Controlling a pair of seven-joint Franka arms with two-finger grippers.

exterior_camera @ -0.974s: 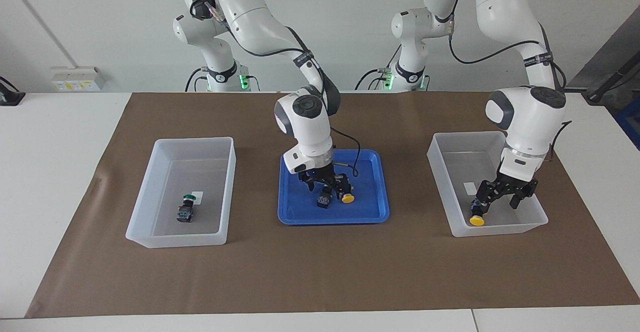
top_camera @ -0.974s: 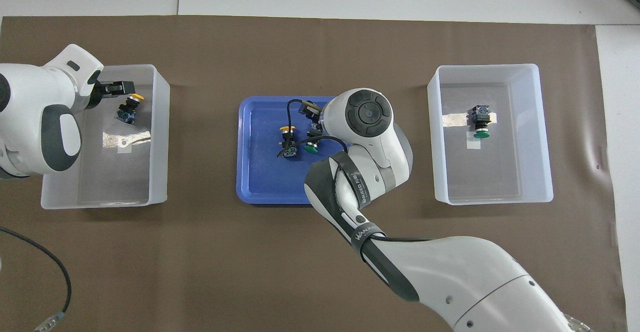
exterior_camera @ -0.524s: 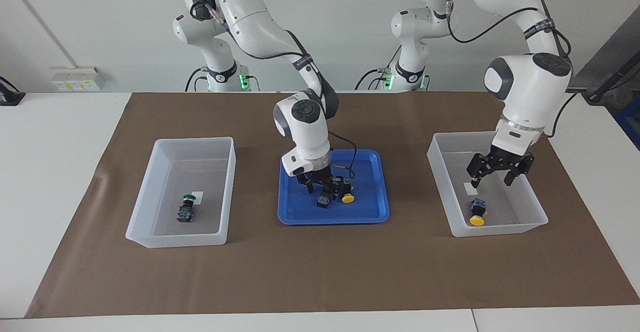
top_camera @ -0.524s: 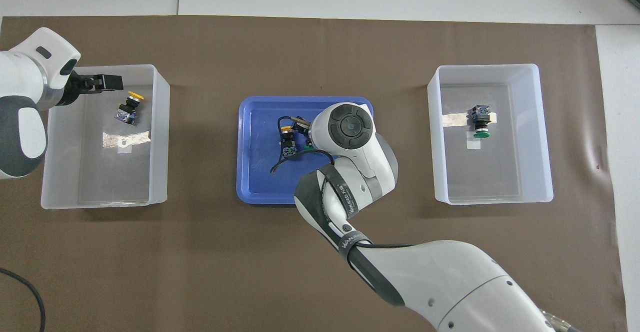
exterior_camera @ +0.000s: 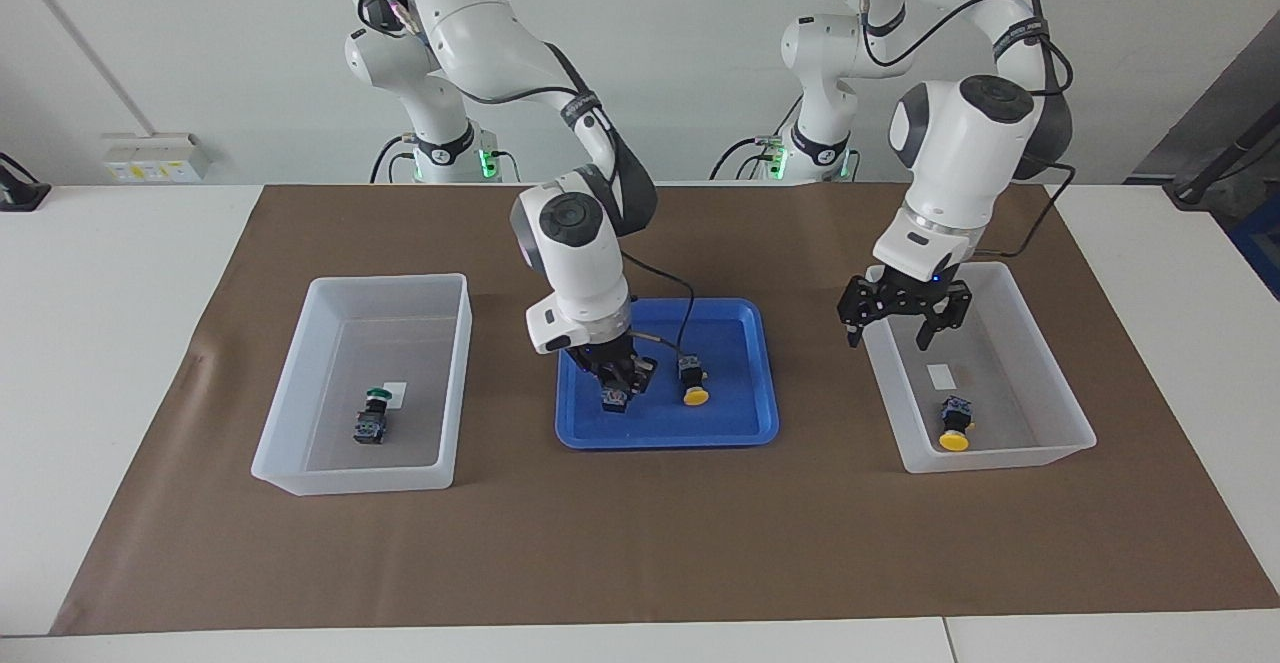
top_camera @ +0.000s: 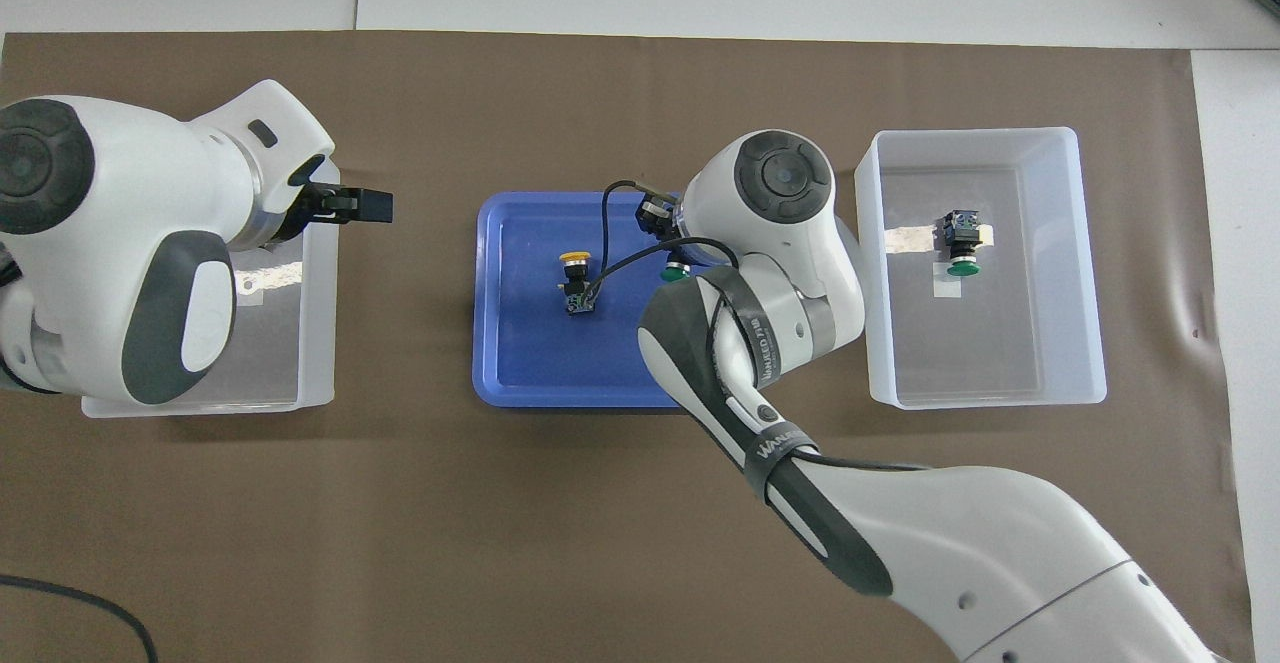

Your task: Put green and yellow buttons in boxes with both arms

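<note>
Green button point(exterior_camera: 613, 398) now lifted just off the blue tray point(exterior_camera: 745, 423), clenched in the right gripper point(exterior_camera: 618, 386); the 1 yellow button point(exterior_camera: 692, 385) stays on the tray. Left gripper point(exterior_camera: 893, 326), released and spread, has risen over its box's point(exterior_camera: 1060, 403) inner rim, leaving 1 yellow button point(exterior_camera: 955, 421) inside. Other box point(exterior_camera: 300, 423) holds 1 green button point(exterior_camera: 371, 417).

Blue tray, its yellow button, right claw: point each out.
blue tray point(exterior_camera: 735, 430), facing view, bare floor.
yellow button point(exterior_camera: 695, 396), facing view, yellow cap.
right claw point(exterior_camera: 617, 387), facing view, between fingertips.

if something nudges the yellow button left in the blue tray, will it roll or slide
The yellow button lies on its side in the blue tray, so its round cap may let it roll in an arc. Its blocky black body should stop that quickly. It looks small and rigid, probably light.
</note>
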